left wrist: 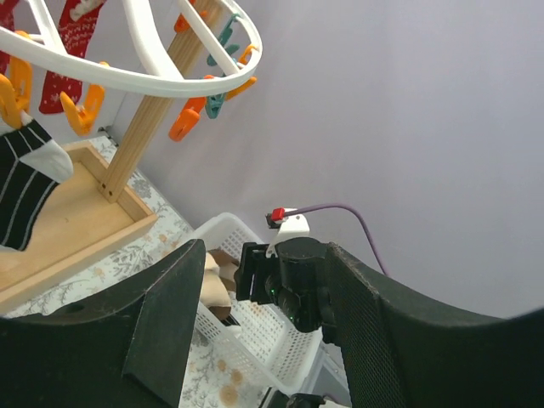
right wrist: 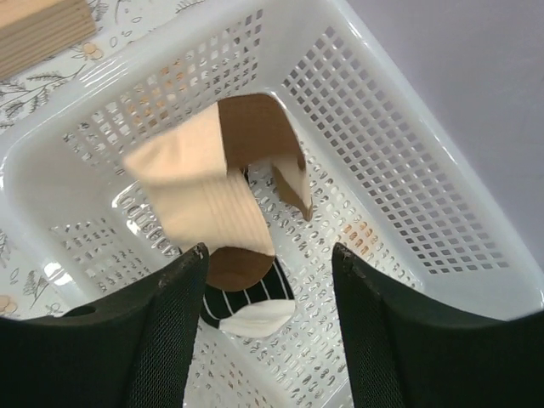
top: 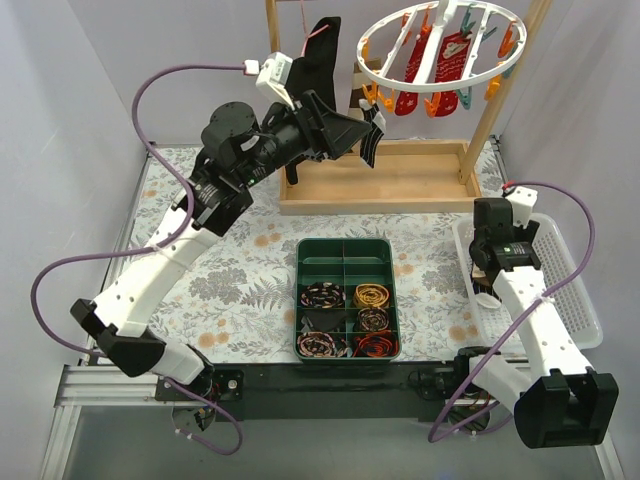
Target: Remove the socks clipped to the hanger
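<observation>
The white ring hanger (top: 437, 82) hangs at the back right, its rim also showing in the left wrist view (left wrist: 170, 83). Red patterned socks (top: 455, 55) hang clipped inside the ring. A dark striped sock with a white toe (left wrist: 25, 191) hangs from an orange clip at the ring's near-left rim. My left gripper (top: 366, 136) is open and empty just below that rim, and its jaws (left wrist: 272, 340) hold nothing. My right gripper (right wrist: 268, 314) is open over the white basket (right wrist: 399, 170). A beige-brown sock (right wrist: 204, 195) lies in the basket on top of a dark striped sock (right wrist: 246, 297).
The wooden frame (top: 400, 190) stands under the hanger, with a black garment (top: 318, 55) on a pink hanger at its left. A green compartment tray (top: 347, 250) of coiled items sits mid-table. The white basket (top: 575, 295) is at the right edge.
</observation>
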`<state>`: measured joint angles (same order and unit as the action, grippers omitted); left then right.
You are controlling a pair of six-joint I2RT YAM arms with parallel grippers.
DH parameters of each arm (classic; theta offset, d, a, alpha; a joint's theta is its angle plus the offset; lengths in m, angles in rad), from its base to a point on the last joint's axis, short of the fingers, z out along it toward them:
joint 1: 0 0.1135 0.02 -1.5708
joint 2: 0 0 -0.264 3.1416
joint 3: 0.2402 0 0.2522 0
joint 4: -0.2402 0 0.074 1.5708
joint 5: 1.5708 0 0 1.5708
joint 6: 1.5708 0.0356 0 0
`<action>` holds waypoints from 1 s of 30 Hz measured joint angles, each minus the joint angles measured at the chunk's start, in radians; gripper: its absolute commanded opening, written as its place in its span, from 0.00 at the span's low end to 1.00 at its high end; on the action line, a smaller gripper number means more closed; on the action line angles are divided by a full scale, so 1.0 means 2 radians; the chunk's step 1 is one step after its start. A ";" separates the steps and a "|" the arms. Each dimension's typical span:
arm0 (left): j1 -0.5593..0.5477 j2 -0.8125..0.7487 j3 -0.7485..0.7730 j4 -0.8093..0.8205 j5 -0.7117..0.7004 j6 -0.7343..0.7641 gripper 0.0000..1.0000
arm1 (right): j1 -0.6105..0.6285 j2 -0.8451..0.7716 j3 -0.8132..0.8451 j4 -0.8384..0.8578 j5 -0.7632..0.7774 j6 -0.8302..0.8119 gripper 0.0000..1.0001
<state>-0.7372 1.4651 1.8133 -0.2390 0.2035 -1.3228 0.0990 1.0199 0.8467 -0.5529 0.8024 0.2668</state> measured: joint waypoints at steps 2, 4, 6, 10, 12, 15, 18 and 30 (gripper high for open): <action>0.000 -0.011 -0.005 -0.002 -0.003 0.004 0.57 | 0.000 -0.004 0.001 0.000 -0.014 -0.004 0.65; 0.000 -0.025 -0.013 -0.006 -0.009 0.009 0.57 | 0.000 -0.008 0.009 -0.006 -0.033 -0.008 0.65; 0.000 -0.040 -0.027 -0.010 -0.018 0.015 0.57 | 0.000 -0.014 0.021 -0.003 -0.066 -0.018 0.66; 0.000 -0.063 -0.049 -0.015 -0.033 0.024 0.57 | 0.011 -0.040 0.026 0.041 -0.156 -0.042 0.69; 0.000 -0.073 -0.060 -0.015 -0.041 0.027 0.57 | 0.026 -0.046 0.026 0.076 -0.200 -0.049 0.70; 0.000 -0.080 -0.070 -0.019 -0.049 0.030 0.57 | 0.054 -0.039 0.026 0.149 -0.261 -0.053 0.72; 0.000 -0.083 -0.075 -0.024 -0.058 0.035 0.57 | 0.076 -0.013 0.024 0.227 -0.308 -0.050 0.76; 0.000 -0.120 -0.075 -0.060 -0.094 0.072 0.58 | 0.155 0.143 -0.006 0.552 -0.371 -0.030 0.77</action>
<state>-0.7372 1.2243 1.6630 -0.3592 0.0154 -1.1797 0.4091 1.3064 0.8352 0.5507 0.0601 0.2062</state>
